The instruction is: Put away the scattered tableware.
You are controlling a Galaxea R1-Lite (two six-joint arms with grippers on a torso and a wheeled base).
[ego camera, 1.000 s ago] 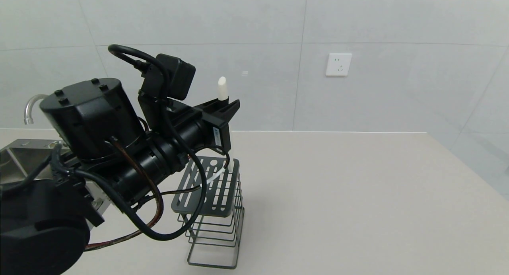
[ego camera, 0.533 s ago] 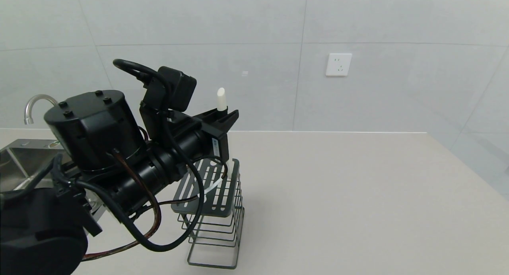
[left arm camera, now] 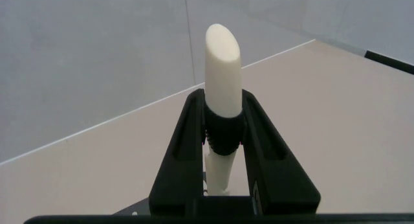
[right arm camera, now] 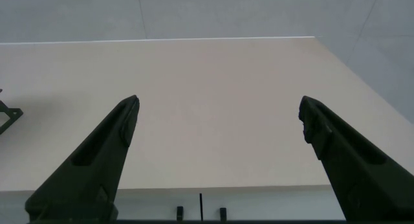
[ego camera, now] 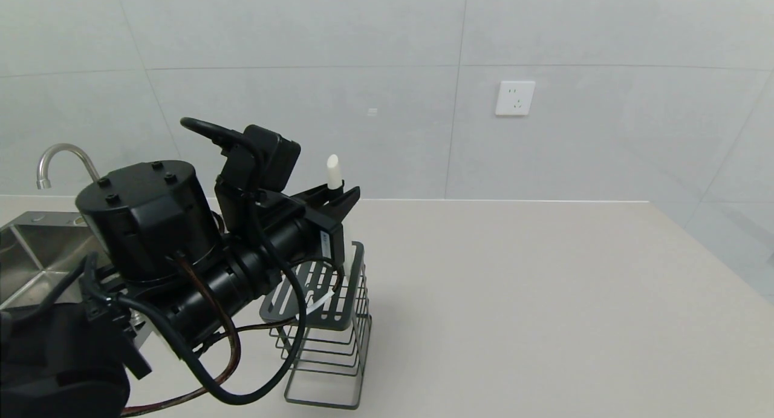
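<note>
Head view, left gripper: the left gripper (ego camera: 338, 200) hangs above the wire rack (ego camera: 329, 321), its fingers pinching a white utensil (ego camera: 333, 167) held upright.
Head view, utensil: the rounded end stands up above the fingers. The shaft runs down toward the rack's slotted dark top. The arm hides whether the lower end has entered a slot.
Head view, rack: it stands on the counter (ego camera: 544, 285) just beside the sink (ego camera: 30, 248). I cannot make out any tableware already inside its wire body.
Head view, counter: from the rack across to the robot's right, the surface carries no other tableware that I can see.
Left wrist view, grip: both fingers (left arm camera: 184, 159) press against the utensil below its slanted tip. The piece sits straight and centred between them, with pale counter behind it.
Right wrist view, right gripper: the right gripper (right arm camera: 220, 111) hovers over bare counter, its fingers (right arm camera: 97, 159) spread wide and holding nothing.
Progress, done: one piece is picked up and carried to the rack, so this piece is probably near its end.
Progress, left: lower the utensil into a slot, let go, and lift the arm off.
Progress, unknown: no scattered pieces appear here, so I cannot tell whether more remain elsewhere.
</note>
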